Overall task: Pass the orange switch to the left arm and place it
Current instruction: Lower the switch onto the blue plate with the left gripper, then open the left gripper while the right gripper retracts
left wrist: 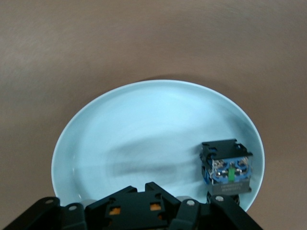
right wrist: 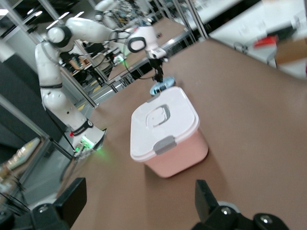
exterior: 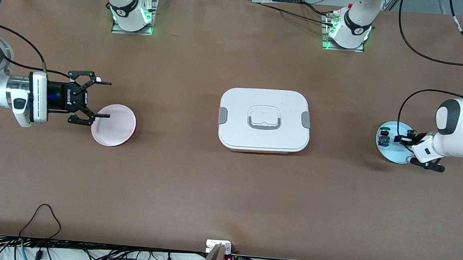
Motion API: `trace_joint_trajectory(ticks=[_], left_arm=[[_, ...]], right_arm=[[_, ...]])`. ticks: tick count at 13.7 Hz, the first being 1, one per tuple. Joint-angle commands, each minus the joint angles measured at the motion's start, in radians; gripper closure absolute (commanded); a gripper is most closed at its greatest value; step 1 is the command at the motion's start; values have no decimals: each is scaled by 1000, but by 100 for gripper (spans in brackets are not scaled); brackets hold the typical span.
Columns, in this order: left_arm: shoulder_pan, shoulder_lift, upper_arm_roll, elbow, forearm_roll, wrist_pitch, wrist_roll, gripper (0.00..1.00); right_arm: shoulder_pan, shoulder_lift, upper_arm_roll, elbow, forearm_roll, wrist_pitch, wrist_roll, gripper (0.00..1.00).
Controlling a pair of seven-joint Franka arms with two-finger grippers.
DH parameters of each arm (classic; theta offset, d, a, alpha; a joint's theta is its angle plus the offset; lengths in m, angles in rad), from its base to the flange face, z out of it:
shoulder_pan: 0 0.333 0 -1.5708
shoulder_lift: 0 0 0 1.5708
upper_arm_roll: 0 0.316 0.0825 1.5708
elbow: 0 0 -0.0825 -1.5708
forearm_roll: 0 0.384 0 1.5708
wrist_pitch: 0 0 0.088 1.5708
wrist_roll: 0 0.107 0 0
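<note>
The white box sits at mid-table; the right wrist view shows it too. My left gripper is low over the light blue plate at the left arm's end of the table. It is partly open and holds nothing. A blue-bodied part lies on that plate. My right gripper is open and empty, held level over the edge of the pink plate.
The pink plate has nothing in it and lies toward the right arm's end of the table. The two arm bases stand along the table edge farthest from the front camera. Cables and a small device lie along the nearest edge.
</note>
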Motion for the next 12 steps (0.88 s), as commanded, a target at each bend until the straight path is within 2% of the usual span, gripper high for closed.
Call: trace_joint_trajectory(ticks=[1,4,6,9,12], left_arm=[[9,-7,-11,8,35,1,242,85],[9,-7,-13,8,35,11,583,84],[9,-4,-11,5,35,44,742,83],[8,-2,-10,-2,95,103,819,83],[17,30,-11,-5,110,130,850,85]], right_arm=[[-7,-28,16,1,-110,10,373,0],[13,-30,23,0,-239,12,720,0],[37,-33,25,15,-374,15,944,0],[71,-48,27,32,-608,26,1173,0],[71,-66,45,101,-894,12,1188,0]])
